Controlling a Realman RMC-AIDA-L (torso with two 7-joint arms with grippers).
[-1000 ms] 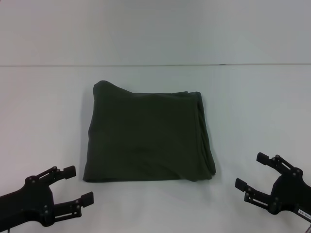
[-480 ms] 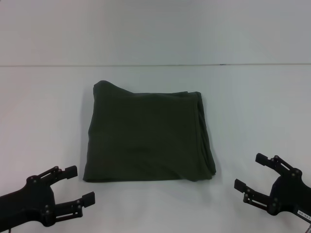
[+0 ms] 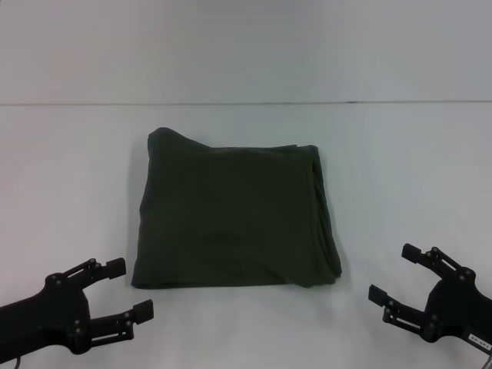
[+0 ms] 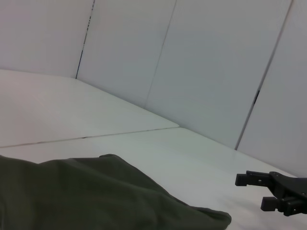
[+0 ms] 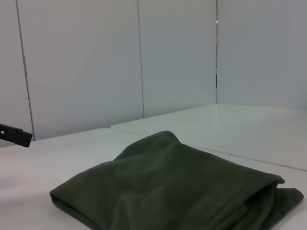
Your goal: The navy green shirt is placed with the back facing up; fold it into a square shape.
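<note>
The navy green shirt point(image 3: 234, 215) lies folded into a rough square in the middle of the white table, plain side up; its layered edges show along its right side. It also shows in the left wrist view point(image 4: 86, 196) and the right wrist view point(image 5: 177, 191). My left gripper point(image 3: 129, 288) is open at the near left, just off the shirt's near-left corner, holding nothing. My right gripper point(image 3: 393, 271) is open at the near right, apart from the shirt's near-right corner, and shows far off in the left wrist view point(image 4: 256, 191).
The white table point(image 3: 69, 169) extends on all sides of the shirt, with a seam line point(image 3: 246, 103) running across behind it. Pale wall panels point(image 5: 96, 57) stand beyond the table.
The left gripper has shifted slightly toward the right in the head view. The right gripper has drifted a little toward the left. The shirt has not moved.
</note>
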